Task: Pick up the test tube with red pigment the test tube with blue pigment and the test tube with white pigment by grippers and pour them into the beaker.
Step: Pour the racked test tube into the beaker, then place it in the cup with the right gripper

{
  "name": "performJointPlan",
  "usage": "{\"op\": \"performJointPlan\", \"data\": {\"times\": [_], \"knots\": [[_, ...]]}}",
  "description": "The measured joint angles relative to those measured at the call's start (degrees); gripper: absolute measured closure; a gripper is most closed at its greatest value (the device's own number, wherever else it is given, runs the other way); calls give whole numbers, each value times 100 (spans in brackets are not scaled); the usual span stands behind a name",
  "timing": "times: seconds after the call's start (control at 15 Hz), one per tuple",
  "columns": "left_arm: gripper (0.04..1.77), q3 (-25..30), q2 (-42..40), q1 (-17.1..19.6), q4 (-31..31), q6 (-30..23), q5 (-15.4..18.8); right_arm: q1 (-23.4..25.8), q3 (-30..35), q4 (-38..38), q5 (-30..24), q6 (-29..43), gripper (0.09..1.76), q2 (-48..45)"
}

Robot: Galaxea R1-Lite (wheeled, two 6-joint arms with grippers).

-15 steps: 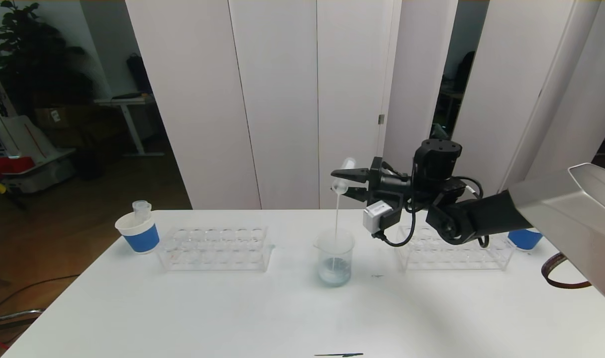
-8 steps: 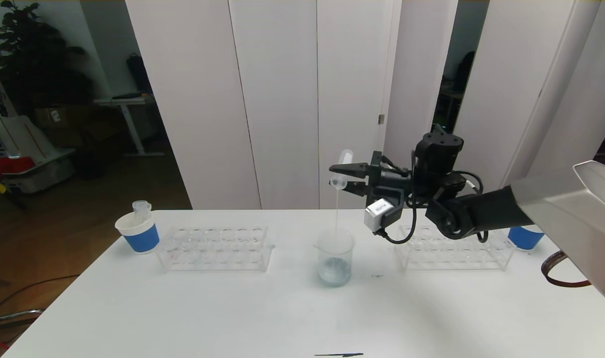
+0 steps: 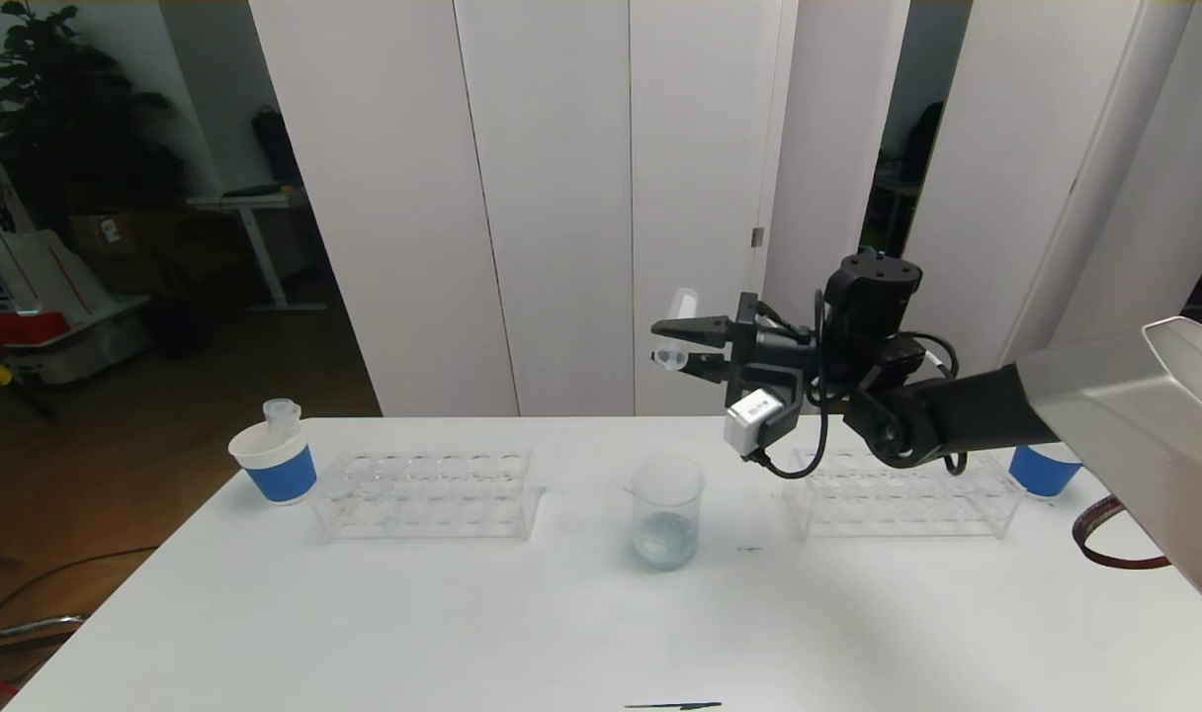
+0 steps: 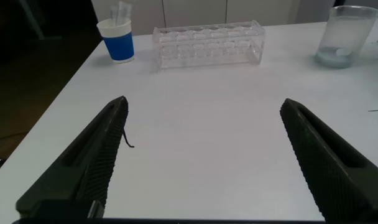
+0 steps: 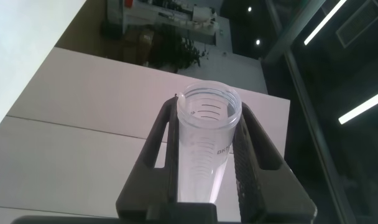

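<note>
Tube sits tilted, clenched in the right gripper high above the beaker; left gripper hovers low over the table, fingers spread.

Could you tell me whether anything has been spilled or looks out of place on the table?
No spill shows on the table. The beaker stands upright, holding pale bluish liquid. The right gripper holds the test tube tilted above it. Only a small dark mark lies at the near edge.
</note>
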State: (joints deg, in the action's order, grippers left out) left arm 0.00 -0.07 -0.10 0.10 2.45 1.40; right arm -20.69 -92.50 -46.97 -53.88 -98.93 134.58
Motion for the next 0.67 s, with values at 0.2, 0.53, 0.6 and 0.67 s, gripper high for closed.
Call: {"op": "performJointPlan", "data": {"times": [0.2,0.53,0.6,0.67], "knots": [[6,0,0,0,0,0,-2,-43,-11,6,300,267,127,-60],[6,0,0,0,-2,2,0,-111,33,-84,636,1147,127,-294],[6,0,0,0,-2,-2,0,-113,35,-85,866,1423,127,-339],[6,0,0,0,0,2,0,-119,37,-88,1023,1604,127,-383]]}}
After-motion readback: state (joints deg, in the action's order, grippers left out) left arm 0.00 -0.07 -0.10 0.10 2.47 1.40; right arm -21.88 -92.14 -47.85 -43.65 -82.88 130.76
